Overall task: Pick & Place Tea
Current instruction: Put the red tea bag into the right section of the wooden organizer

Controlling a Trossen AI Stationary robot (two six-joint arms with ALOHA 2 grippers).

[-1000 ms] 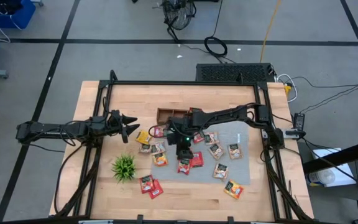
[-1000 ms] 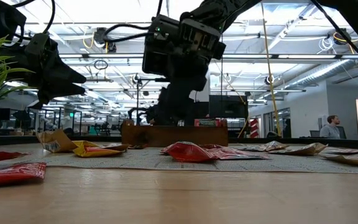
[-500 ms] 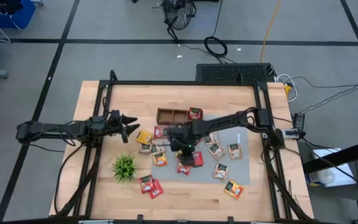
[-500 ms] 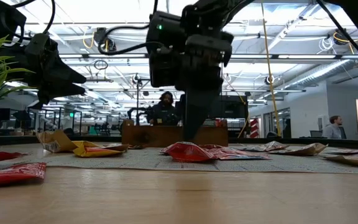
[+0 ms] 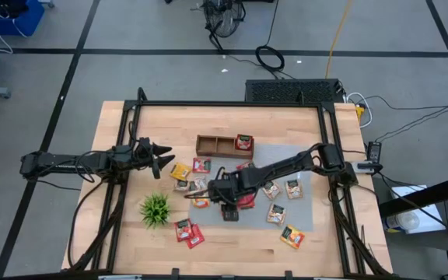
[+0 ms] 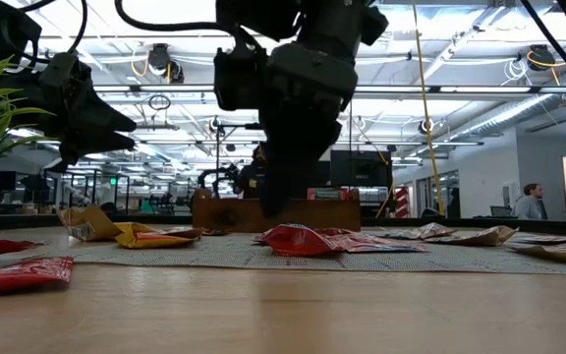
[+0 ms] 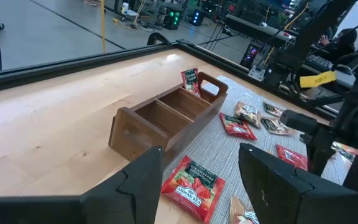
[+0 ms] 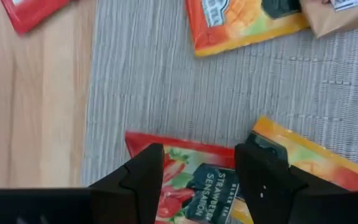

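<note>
Several small tea packets, red, orange, yellow and brown, lie scattered on a grey mat. One red packet stands in the right compartment of the wooden tray. My right gripper is open and points down just above a red strawberry packet. An orange packet lies against that packet. My left gripper waits open above the table's left part, left of the tray.
A small green plant in a white pot stands near the table's left front. Two red packets lie on bare wood in front of the mat. A black frame runs along the table's edges.
My right gripper has moved from beside the wooden tray toward the table's near edge, over the red packets at the mat's near left part. The tray's right compartment, with its red packet, has come into sight. The packets on the mat have stayed where they were.
</note>
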